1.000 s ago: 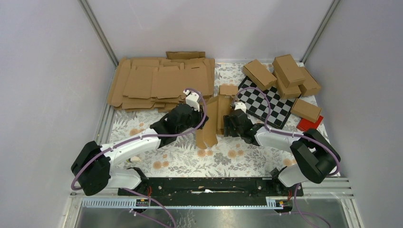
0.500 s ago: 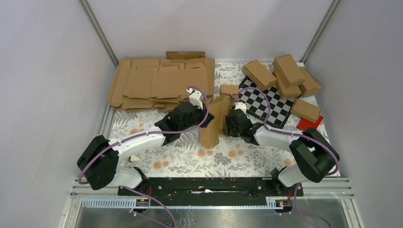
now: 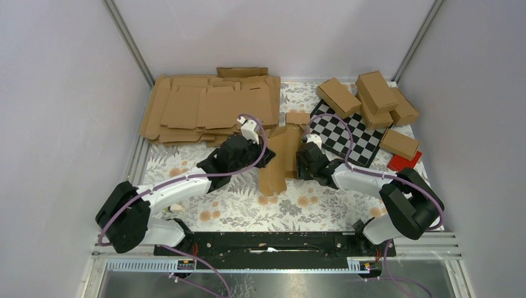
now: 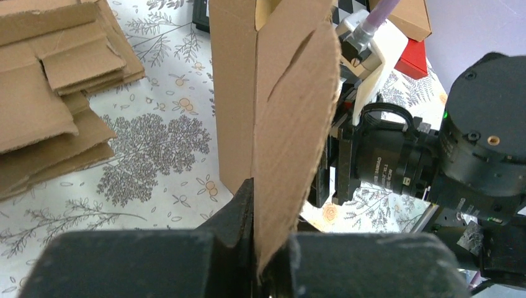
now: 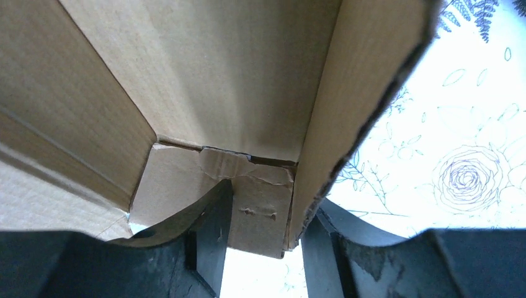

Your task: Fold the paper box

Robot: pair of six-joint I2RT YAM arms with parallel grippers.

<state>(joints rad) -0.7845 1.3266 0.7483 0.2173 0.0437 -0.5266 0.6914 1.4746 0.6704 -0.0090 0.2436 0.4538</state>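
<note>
While the left gripper (image 4: pixel 263 251) pinches a rounded flap of the paper box (image 3: pixel 280 155) tightly between its jaws, the carton stands half formed just left of the checkered board (image 3: pixel 347 139). It is plain brown cardboard, with its long panels raised into an open trough.

From above, both arms meet at it, with the right gripper (image 3: pixel 302 162) on the side nearer the board. That view also shows flat cardboard sheets (image 3: pixel 205 108) stacked well to the left of the board.

Only the left wrist view shows the curved slit cut into the pinched flap.

Only the right wrist view looks inside the box. There a creased, slightly crumpled end flap meets a side wall, and the fingers (image 5: pixel 214 233) stand partway apart astride that corner. Whether they press on the cardboard cannot be told.
</note>
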